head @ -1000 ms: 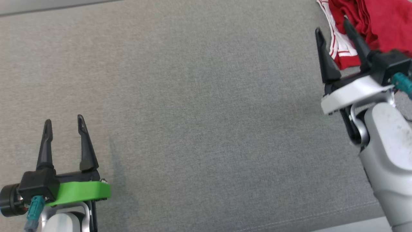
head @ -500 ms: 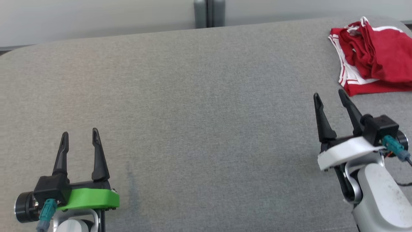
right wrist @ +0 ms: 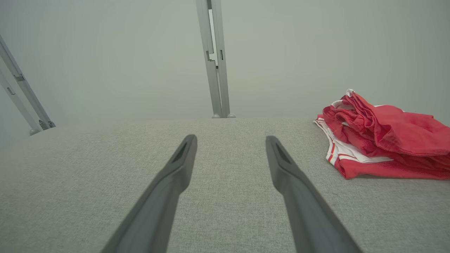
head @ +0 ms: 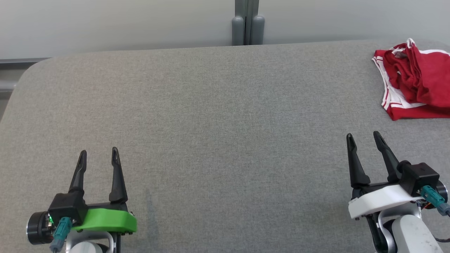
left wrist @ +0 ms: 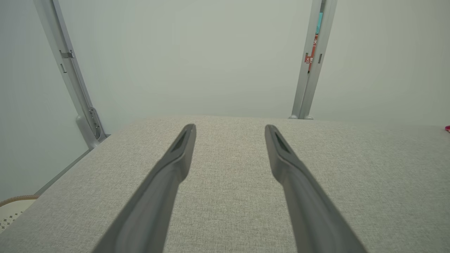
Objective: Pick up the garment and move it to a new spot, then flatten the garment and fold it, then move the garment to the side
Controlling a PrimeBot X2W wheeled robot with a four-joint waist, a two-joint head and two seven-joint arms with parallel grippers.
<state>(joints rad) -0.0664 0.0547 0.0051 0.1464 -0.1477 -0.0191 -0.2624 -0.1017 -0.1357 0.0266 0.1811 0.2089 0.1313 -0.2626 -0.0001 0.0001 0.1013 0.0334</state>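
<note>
Right wrist view shows garment (right wrist: 386, 135) bunched; left, perhaps its edge.

The crumpled red-and-white cloth garment (head: 422, 77), ahead and right of the right gripper (head: 362, 134), is cut off at its right side. Its lower layers lie hidden.

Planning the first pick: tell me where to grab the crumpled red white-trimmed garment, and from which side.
Probably the bunched ridge on top of the crumpled red fabric garment, right pincer descending from its near-left side: those folds stand raised, while the white-striped edge lies flat.
</note>
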